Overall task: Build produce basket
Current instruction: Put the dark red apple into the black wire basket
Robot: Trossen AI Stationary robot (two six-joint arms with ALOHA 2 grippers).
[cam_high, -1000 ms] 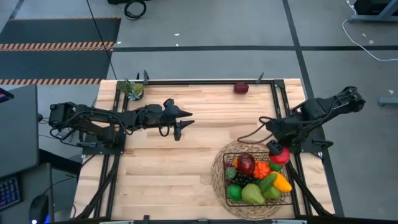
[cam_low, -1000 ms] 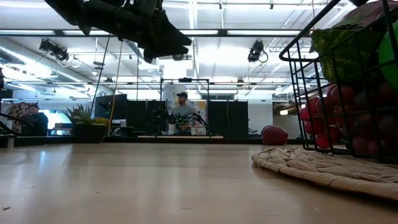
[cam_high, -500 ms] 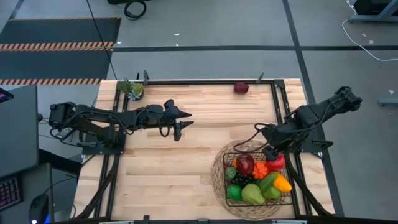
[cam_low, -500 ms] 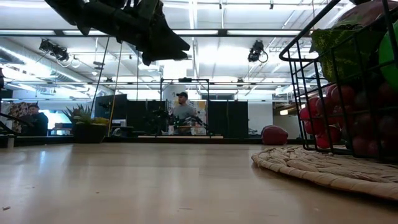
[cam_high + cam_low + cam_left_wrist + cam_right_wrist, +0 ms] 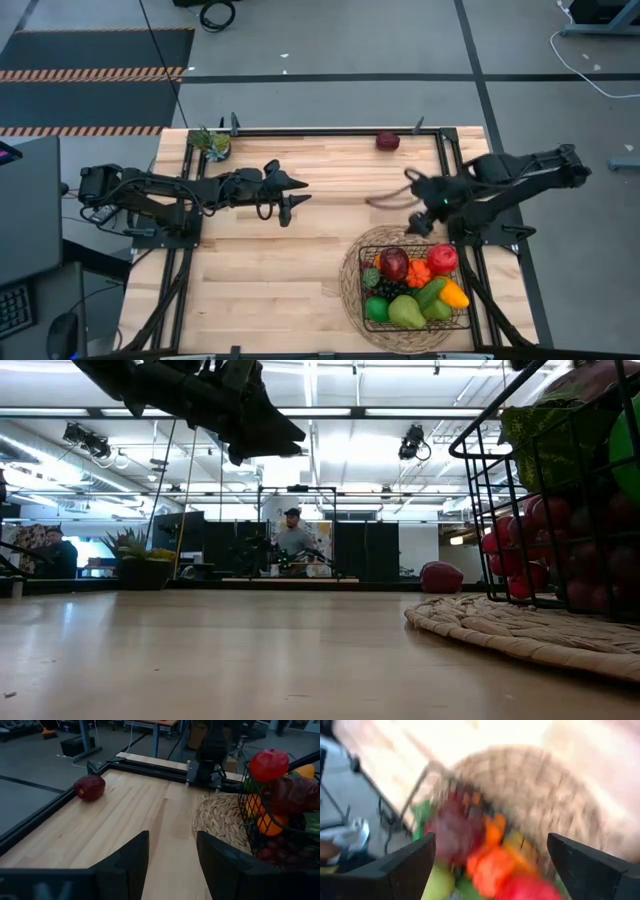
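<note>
The black wire-grid rectangular basket (image 5: 414, 289) sits on a round tan woven mat (image 5: 354, 290) at the near right of the table (image 5: 270, 270), heaped with toy produce; a red round fruit (image 5: 442, 258) lies at its far right corner. One dark red round fruit (image 5: 387, 141) remains outside it, alone at the table's far edge, well away from the basket. This fruit probably decides the next move.

The right end effector (image 5: 415, 193) hovers above the table just beyond the basket's far side, fingers spread wide and holding nothing. The dark red fruit lies farther on from it and slightly to the left, with no long axis to align with. The left end effector (image 5: 290, 195) waits far to the basket's left, fingers partly apart and empty, so the right arm is judged nearer.
</note>
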